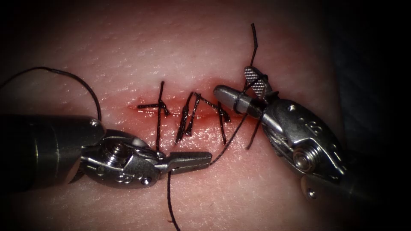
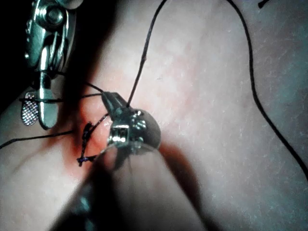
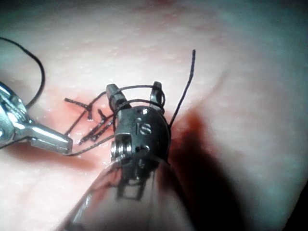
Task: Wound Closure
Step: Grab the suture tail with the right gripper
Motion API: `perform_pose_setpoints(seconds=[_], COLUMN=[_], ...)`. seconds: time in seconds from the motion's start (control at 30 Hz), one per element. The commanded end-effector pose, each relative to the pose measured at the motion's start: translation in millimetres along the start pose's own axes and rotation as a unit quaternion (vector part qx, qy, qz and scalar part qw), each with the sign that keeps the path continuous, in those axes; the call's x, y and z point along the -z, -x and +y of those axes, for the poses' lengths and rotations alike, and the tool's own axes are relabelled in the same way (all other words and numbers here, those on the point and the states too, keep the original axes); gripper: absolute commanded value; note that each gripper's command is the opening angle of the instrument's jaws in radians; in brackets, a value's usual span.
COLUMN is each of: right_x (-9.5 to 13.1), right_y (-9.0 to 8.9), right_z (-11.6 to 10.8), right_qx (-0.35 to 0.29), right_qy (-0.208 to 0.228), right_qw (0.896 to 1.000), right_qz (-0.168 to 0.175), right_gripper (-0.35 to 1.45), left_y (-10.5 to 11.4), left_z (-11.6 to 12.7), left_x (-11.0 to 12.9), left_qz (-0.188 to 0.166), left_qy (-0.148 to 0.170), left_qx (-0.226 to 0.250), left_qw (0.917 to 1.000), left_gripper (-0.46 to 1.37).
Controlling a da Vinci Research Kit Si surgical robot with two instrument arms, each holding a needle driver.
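1. The pale pink pork-belly tissue [image 1: 205,51] carries a horizontal reddened cut [image 1: 184,112], crossed by several dark tied stitches [image 1: 188,117] with cut ends.
2. The left steel needle-driver gripper [image 1: 201,159] lies below the cut, its jaws closed on the thin dark thread [image 1: 169,188], which hangs downward from the jaws.
3. The right steel needle-driver gripper [image 1: 239,87] sits at the right end of the cut, jaws spread apart, with thread looped around them.
4. A free thread end rises above the right gripper.
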Motion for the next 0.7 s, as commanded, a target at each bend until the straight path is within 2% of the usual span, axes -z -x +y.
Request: perform_pose_setpoints(seconds=[0.03,0.23,0.5,0.63,0.7], right_x=[0.0,-0.1,0.2,0.2,0.2], right_y=[0.0,0.4,0.7,0.7,0.7], right_z=[0.1,0.6,1.4,1.3,1.3], right_qx=[0.000,0.001,0.002,0.002,0.002], right_qy=[-0.002,-0.005,-0.006,-0.006,-0.006], right_qw=[1.000,1.000,1.000,1.000,1.000], right_qz=[0.000,0.000,0.002,0.002,0.002], right_gripper=[1.23,1.15,1.14,1.14,1.14], left_y=[-0.1,-0.2,-0.1,-0.1,-0.2], left_z=[0.0,0.0,-0.3,-0.4,-0.5], left_x=[0.0,0.1,0.0,-0.1,-0.2], left_qz=[-0.001,0.003,0.007,0.011,0.012], left_qy=[0.001,0.000,0.003,0.006,0.007], left_qx=[0.000,0.007,0.037,0.091,0.120], left_qw=[1.0000,1.0000,0.9993,0.9958,0.9926], left_gripper=[-0.35,-0.35,-0.35,-0.35,-0.26])
